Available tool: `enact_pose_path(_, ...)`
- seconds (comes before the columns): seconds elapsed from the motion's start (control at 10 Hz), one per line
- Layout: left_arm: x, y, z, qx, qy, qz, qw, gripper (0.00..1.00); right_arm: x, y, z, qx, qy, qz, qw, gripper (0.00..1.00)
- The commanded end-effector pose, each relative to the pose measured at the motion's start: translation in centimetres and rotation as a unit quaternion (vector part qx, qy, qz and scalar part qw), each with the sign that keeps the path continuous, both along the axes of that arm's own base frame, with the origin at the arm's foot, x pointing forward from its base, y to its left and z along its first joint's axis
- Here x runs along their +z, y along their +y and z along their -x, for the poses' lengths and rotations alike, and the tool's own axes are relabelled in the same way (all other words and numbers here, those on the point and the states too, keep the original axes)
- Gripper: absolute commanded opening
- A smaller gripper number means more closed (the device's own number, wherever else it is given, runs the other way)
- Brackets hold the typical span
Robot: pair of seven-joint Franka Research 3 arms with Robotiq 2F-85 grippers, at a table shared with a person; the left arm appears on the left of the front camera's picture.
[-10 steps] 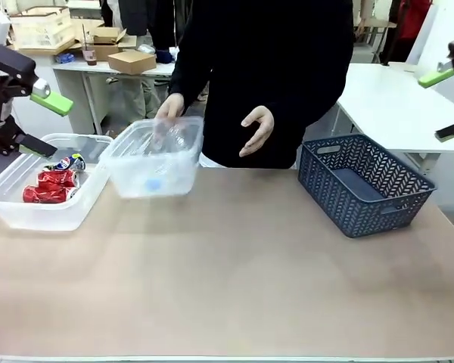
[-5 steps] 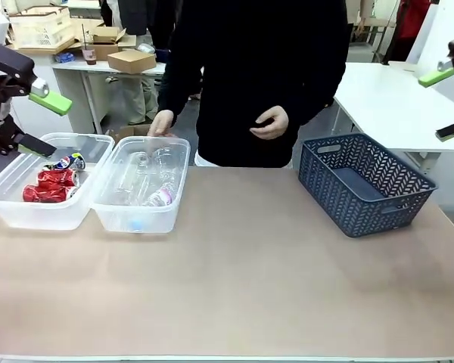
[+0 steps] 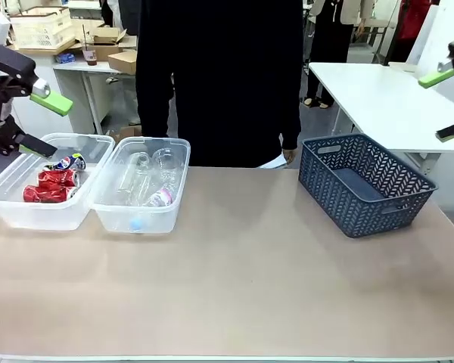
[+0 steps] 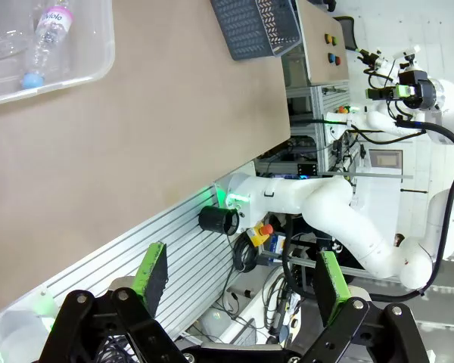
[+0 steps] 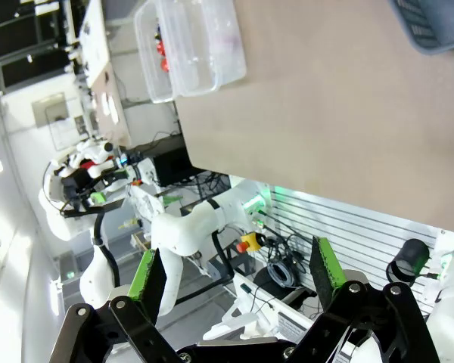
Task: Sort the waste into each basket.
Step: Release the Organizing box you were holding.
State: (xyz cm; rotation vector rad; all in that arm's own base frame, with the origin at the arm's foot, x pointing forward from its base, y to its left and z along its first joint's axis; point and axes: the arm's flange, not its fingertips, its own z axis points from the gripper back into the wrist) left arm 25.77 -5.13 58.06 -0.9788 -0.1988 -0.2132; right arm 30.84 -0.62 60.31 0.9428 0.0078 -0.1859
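left gripper (image 3: pixel 36 121) raised, fingers spread, right gripper (image 3: pixel 445 104) raised, fingers spread

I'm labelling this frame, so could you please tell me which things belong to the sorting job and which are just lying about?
Job:
- crushed cans in the left clear tub
- plastic bottles in the second clear tub
- dark blue lattice basket

Lying about:
- cardboard boxes on the far table

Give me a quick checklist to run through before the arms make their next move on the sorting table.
1. Left hand open and holding nothing: ok.
2. Right hand open and holding nothing: ok.
3. Cans in the left tub: ok.
4. Bottles in the middle tub: ok.
5. Blue basket flat on the table: ok.
6. Person's hand at the far edge, off the tubs: ok.
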Motion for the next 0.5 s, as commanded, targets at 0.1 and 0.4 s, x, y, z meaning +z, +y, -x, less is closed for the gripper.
enact_pose_path(0.1, 0.04, 0.08, 0.03, -0.005, -0.002, 0.01, 1.0, 1.0, 0.02, -0.02, -0.16, 0.008, -0.012, -0.011, 1.0, 1.0)
enact_pose_path(0.4, 0.04, 0.08, 0.03, -0.005, -0.002, 0.01, 1.0, 1.0, 0.02, -0.02, -0.16, 0.008, -0.012, -0.011, 1.0, 1.0)
